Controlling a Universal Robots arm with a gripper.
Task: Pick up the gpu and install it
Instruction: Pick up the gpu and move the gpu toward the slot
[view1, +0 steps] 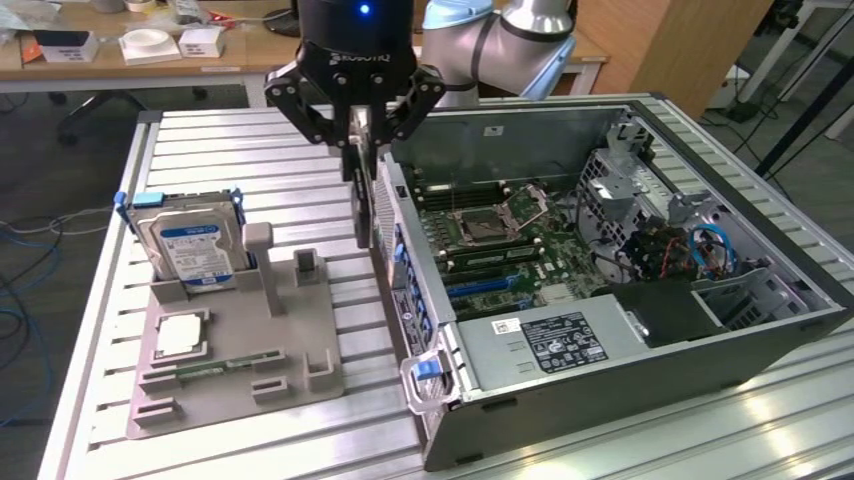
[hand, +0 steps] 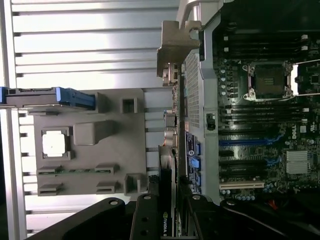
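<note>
Though half-open, gripper (view1: 360, 140) around gpu (view1: 362, 210).

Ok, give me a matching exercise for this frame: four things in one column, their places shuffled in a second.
Things
1. gpu
2. hard drive
3. processor
4. memory stick

Places
A. lying flat on the holder
B. hanging edge-on from the claw, beside the case
C. standing upright in the holder
D. lying in a narrow slot of the holder

Pairs: 1-B, 2-C, 3-A, 4-D
</note>
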